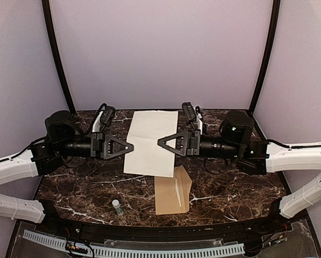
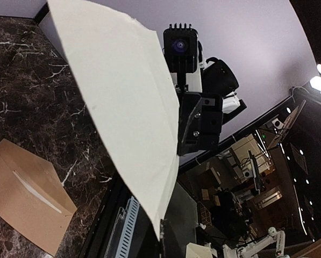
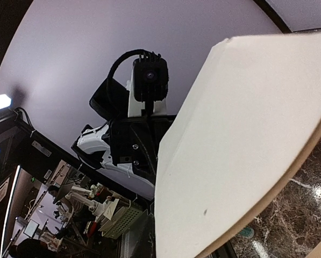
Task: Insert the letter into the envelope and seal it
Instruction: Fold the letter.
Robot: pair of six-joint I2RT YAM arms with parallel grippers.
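Left and right jaws clamp opposite edges of the creased white paper sheet (image 1: 149,134). The kraft-brown paper envelope (image 1: 168,196) lies on the worktop (image 1: 74,188).

I've got the letter (image 1: 152,142) strung between the left gripper (image 1: 129,147) and the right gripper (image 1: 161,142), walling off the middle. From it, the envelope (image 1: 172,193) lies at 6 o'clock and a small bottle (image 1: 117,206) stands at 7. Open table (image 1: 79,183) at 8 and 4 leaves me room.
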